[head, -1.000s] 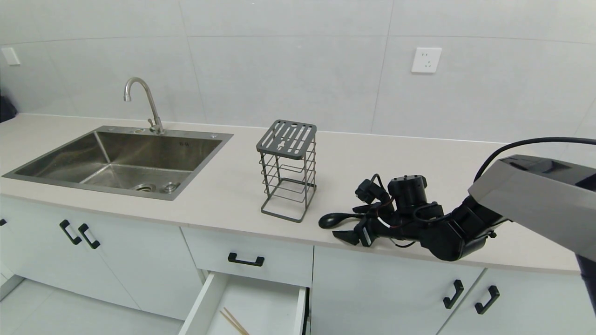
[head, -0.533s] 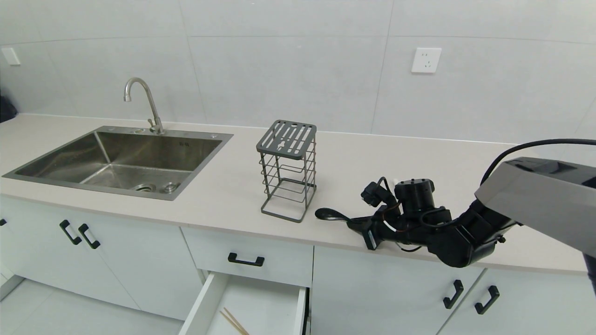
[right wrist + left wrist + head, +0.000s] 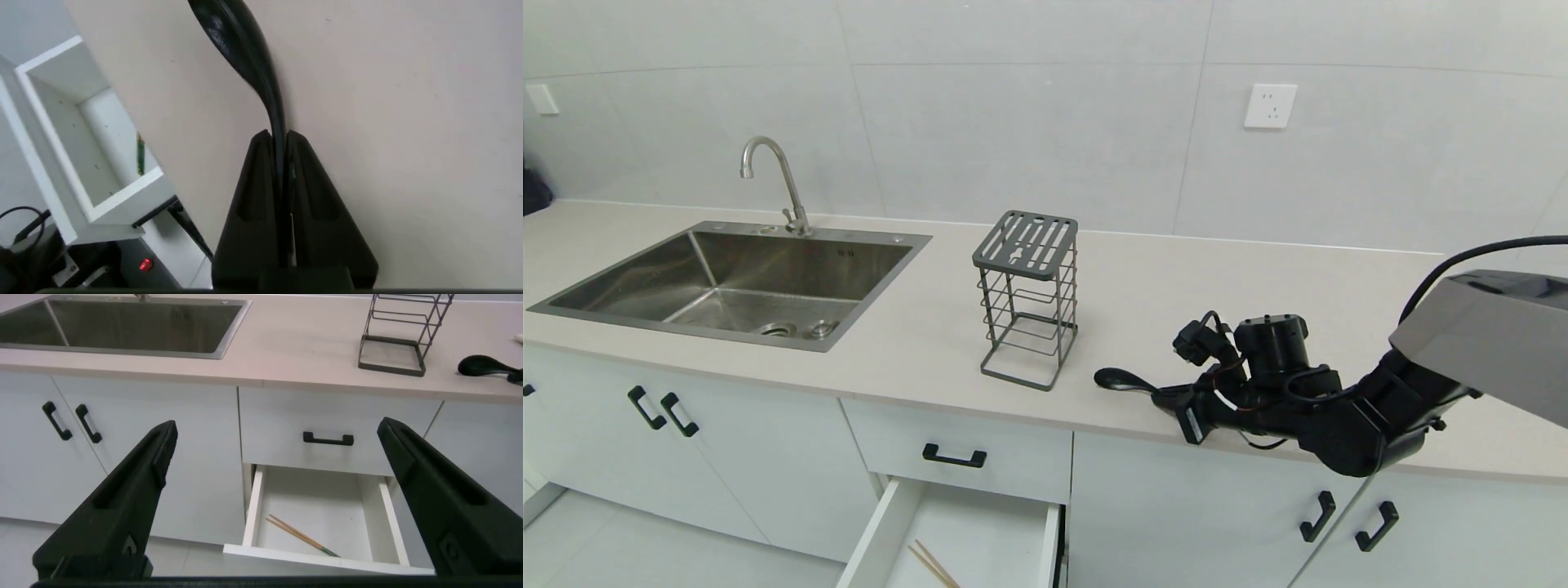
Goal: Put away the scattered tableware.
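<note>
Right wrist view: right gripper (image 3: pixel 278 145) pinches the spoon (image 3: pixel 237 41) by its handle, bowl far beyond the fingertips (image 3: pixel 260 149), so it may swivel loose.

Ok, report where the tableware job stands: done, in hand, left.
Done: the drawer is open and chopsticks lie in it. In hand: the right gripper is shut on the black spoon by its handle, over the counter near its front edge. Left: the spoon has to go into the drawer. The left gripper is open and empty.
</note>
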